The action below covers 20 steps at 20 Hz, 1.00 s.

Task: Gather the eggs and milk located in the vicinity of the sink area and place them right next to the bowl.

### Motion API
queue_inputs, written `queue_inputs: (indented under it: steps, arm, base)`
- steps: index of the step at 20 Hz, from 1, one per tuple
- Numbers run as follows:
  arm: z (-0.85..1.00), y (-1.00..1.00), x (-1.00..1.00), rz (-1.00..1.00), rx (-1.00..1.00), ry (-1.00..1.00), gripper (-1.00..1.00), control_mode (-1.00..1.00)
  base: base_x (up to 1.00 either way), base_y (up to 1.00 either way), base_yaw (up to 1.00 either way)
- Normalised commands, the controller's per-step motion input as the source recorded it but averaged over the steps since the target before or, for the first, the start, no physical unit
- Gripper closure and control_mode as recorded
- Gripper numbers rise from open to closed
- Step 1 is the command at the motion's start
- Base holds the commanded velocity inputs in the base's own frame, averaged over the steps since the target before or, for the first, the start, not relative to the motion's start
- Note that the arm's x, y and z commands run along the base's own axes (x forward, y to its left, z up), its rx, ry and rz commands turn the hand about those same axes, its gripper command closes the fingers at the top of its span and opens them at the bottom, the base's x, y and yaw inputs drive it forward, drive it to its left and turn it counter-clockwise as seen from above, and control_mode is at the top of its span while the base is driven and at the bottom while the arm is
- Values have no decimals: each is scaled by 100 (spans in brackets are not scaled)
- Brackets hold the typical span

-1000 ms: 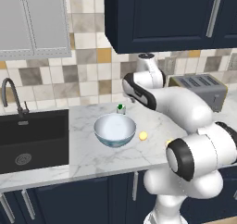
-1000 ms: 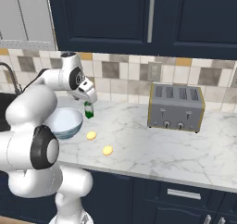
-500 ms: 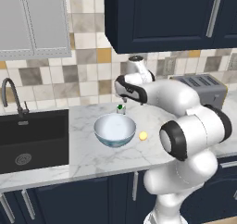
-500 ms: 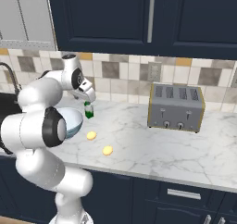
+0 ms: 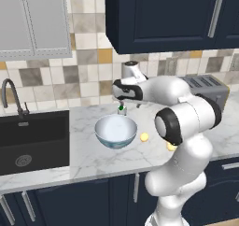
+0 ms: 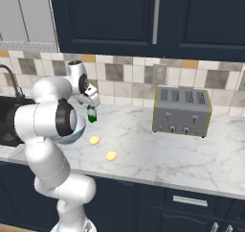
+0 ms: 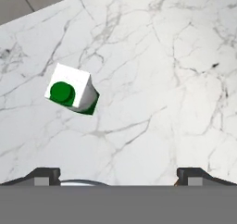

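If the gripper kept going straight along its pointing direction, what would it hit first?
Most likely bare marble counter. The gripper points down with jaws spread, and the milk sits left of that line.

White marble counter [image 5: 88, 159] w/ grey veins; milk carton [image 7: 72, 90] white w/ green cap & green side, bowl [image 5: 115, 130] pale blue-white, glossy. Two eggs [image 6: 94, 140] [image 6: 111, 156] yellow-orange. Sink [image 5: 32, 141] black, faucet [image 5: 11, 98] dark. Backsplash [image 5: 79, 75] tiles mixed beige, grey, tan, a few mustard-yellow. Toaster [image 6: 182, 110] silver-grey, dark slots. Upper cabinets [image 6: 143, 15] navy w/ silver handles; a light grey cabinet [image 5: 32, 22] over the sink. Lower cabinets [image 5: 70, 199] navy
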Motion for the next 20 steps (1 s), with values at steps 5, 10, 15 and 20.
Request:
queue_inputs:
  steps: [5,10,15,20]
  arm:
    - [-13,7,28,0,0,0,-100,-100]
    - [-7,4,24,0,0,0,-100,-100]
    - [-5,6,20,0,0,0,-100,-100]
    - [-12,13,27,0,0,0,-100,-100]
  base:
    - [0,0,0]
    - [0,0,0]
    - [0,0,0]
    - [0,0,0]
